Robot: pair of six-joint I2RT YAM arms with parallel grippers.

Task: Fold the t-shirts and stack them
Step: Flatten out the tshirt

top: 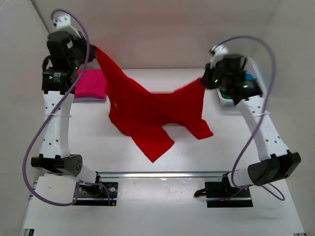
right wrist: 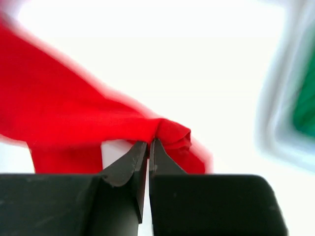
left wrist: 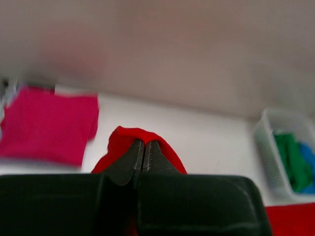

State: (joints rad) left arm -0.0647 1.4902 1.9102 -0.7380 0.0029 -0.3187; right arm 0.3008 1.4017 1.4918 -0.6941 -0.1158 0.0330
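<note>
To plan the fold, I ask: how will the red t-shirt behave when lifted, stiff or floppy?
Probably very floppy: the red t-shirt sags between the left claw and the right claw. Likely light, since two small pinches carry it. Its loose lower part may drag on the table.

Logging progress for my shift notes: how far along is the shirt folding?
Done: the magenta-pink shirt lies folded, far left on the table. In hand: the left gripper and right gripper hold the red shirt stretched between them, unfolded. Left: folding it, plus the green shirt and blue shirt in the basket.
</note>
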